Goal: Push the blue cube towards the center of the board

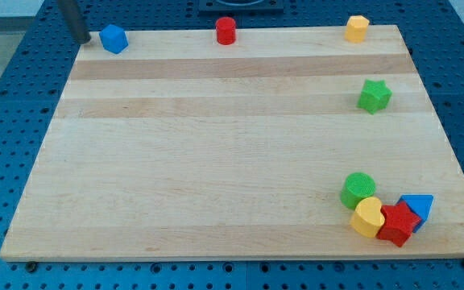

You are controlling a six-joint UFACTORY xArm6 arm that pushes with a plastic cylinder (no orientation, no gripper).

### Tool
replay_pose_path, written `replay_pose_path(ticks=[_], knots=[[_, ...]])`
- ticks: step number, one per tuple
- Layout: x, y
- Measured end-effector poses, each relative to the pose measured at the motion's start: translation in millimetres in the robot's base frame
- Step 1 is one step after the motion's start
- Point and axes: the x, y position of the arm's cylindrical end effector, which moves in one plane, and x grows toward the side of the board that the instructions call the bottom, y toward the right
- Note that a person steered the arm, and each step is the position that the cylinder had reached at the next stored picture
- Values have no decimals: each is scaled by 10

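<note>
Sitting at the view's top-left corner of the wooden board [216, 145], the blue cube [113, 39] rests right on the board's top edge, far from the centre. My tip [80, 38] stands just to the view's left of it, near but with a sliver of gap showing, over the blue pegboard table [14, 121] just off the board's corner. The rod is bare, with nothing to grasp or release; it only pushes. Along the top edge, a red cylinder [225, 31] sits near the middle and a yellow hexagonal block [357, 28] toward the view's right. A green star-shaped block [374, 96] lies alone by the right edge, lower down. At the bottom-right corner a cluster bunches together: green cylinder [358, 190], yellow heart-like block [367, 217], red star [398, 223], and a blue triangular block [418, 209], each touching its neighbour.
</note>
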Motion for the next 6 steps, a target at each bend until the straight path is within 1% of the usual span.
replay_pose_path(ticks=[1,2,3,4,6], knots=[[-96,354],[6,393],[243,455],[537,696],[1315,1171]])
